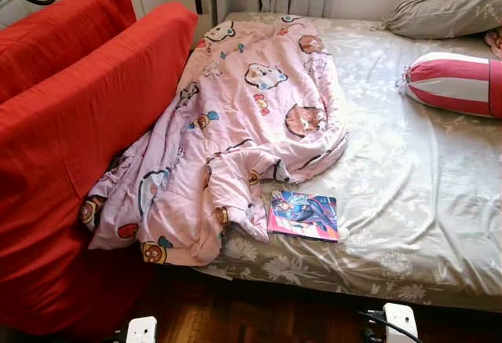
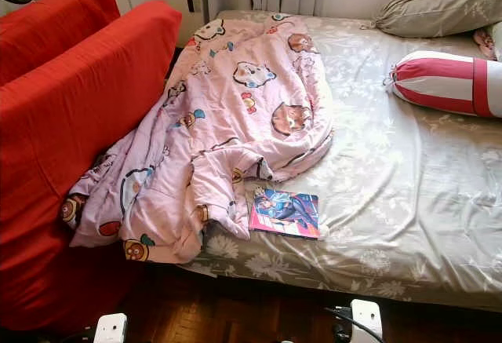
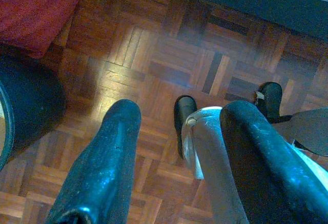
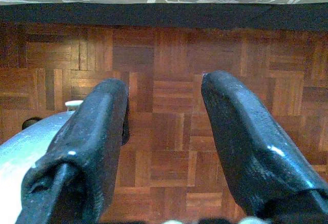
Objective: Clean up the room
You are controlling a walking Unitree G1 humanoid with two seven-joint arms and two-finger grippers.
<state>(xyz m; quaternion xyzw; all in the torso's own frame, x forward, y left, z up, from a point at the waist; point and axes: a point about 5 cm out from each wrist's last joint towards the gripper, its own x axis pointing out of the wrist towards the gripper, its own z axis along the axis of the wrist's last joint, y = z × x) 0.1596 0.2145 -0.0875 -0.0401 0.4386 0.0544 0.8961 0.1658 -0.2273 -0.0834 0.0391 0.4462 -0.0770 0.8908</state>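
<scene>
Pink blanket [image 1: 235,139] on bed [image 1: 423,202], well above both spread-fingered grippers near parquet.

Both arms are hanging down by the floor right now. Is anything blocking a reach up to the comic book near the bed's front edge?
Nothing visible blocks it. The comic book lies flat by the bed's front edge, uncovered, with the pink blanket just beside it. The left gripper and right gripper hang open over parquet floor.
</scene>
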